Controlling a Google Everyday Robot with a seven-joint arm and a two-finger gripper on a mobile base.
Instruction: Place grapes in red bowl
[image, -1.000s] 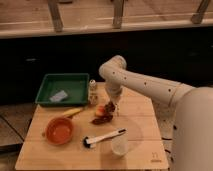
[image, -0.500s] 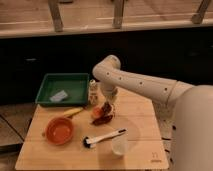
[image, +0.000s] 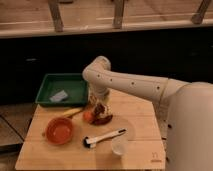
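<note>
Basically: gripper (image: 99, 105) was up in the air over the table, jaws closed, and the grapes weren't in the red bowl (image: 60, 131).
The gripper hung over the middle of the wooden table (image: 145, 125) with its fingers drawn together at the dark bunch (couldn't tell if it actually had hold of them). The grapes showed beside a small orange fruit (image: 88, 116) at camera-left, with a flatter reddish-brown item (image: 106, 120) just in front. The red bowl sat apart from them, further camera-left and nearer the front edge. A green tray (image: 50, 87) sat at back left, with a white cup (image: 119, 146) and a brush (image: 105, 136) toward the front.
</note>
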